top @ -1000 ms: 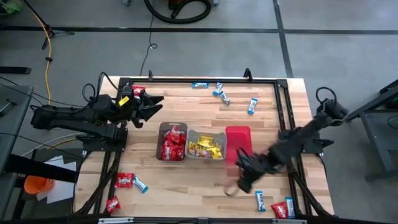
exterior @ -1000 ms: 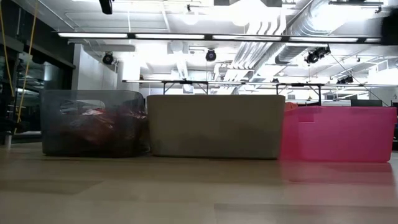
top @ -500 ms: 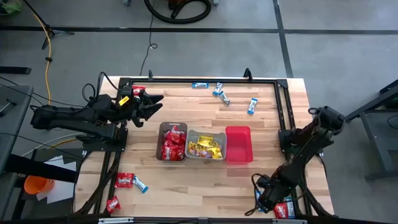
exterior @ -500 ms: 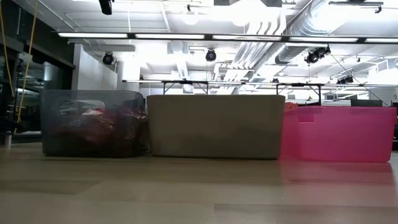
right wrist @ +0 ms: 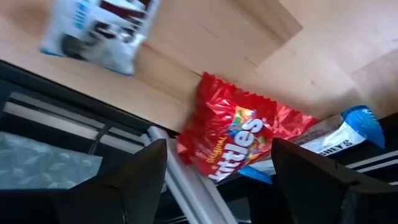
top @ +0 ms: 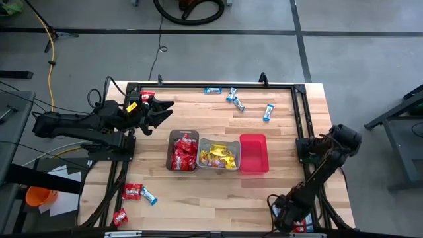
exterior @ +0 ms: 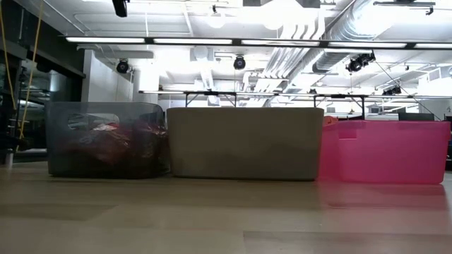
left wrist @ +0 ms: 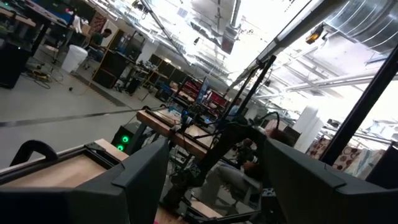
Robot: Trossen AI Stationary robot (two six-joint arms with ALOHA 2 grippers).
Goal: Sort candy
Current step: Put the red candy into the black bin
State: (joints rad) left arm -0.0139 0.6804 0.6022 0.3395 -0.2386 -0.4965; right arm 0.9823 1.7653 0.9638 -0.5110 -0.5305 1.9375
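On the wooden bench (top: pixel 218 182), the right pincer (top: pixel 289 217) has swung from the pink bin (top: pixel 254 153) to the near-right corner, fingers spread over a red Skittles packet (right wrist: pixel 239 134), indicating the next pick; left pincer (top: pixel 158 112) waits spread.

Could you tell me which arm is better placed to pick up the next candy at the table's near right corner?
The right. Its gripper hangs open over that corner, with a red packet between its fingers in the wrist view. The left gripper waits open at the far left.
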